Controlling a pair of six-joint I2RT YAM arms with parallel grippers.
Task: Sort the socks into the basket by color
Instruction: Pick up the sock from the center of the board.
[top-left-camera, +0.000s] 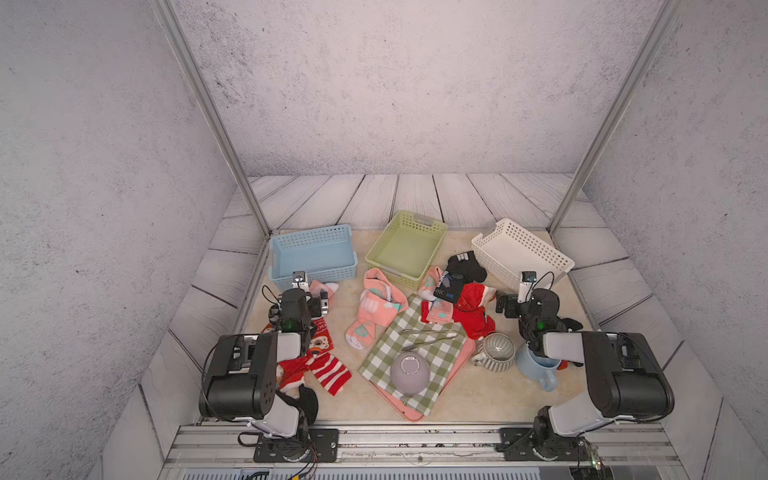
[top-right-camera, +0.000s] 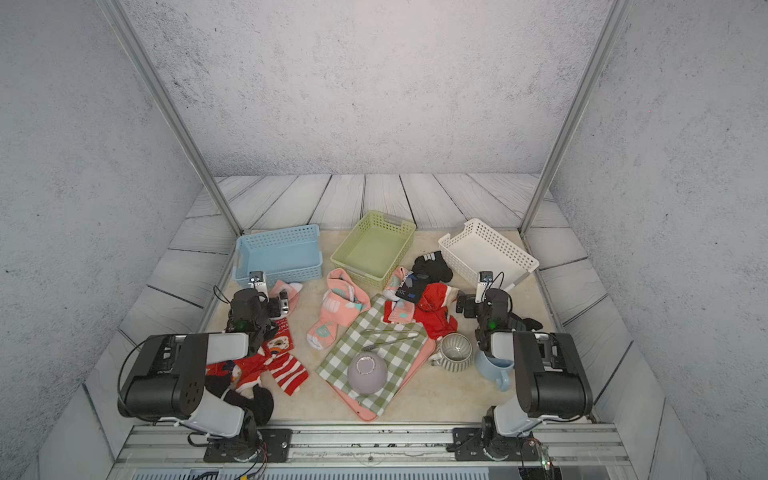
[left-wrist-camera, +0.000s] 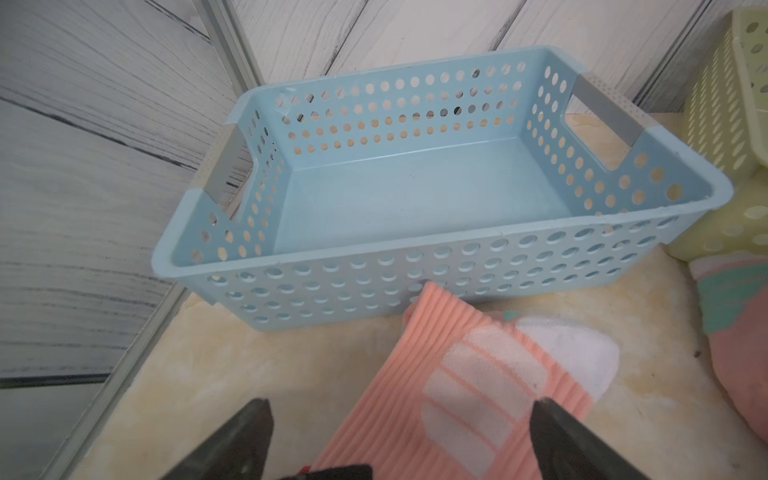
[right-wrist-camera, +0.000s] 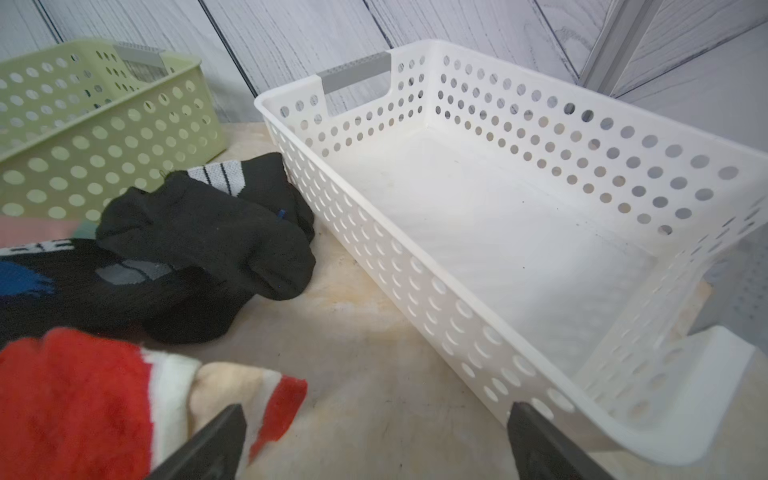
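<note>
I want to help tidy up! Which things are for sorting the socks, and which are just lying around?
For the job: pink socks, red socks, black socks, blue basket, green basket, white basket.
Just lying about: checked cloth, pink tray, tongs, upturned grey bowl, striped mug, blue mug.

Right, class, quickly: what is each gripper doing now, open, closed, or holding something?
Left gripper: open, holding nothing.
Right gripper: open, holding nothing.

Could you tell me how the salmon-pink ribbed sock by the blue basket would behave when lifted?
The salmon-pink ribbed fabric sock lies flat, so it will probably droop limply. It looks thin, hence likely light. Its ribbed knit should hardly slip.
</note>
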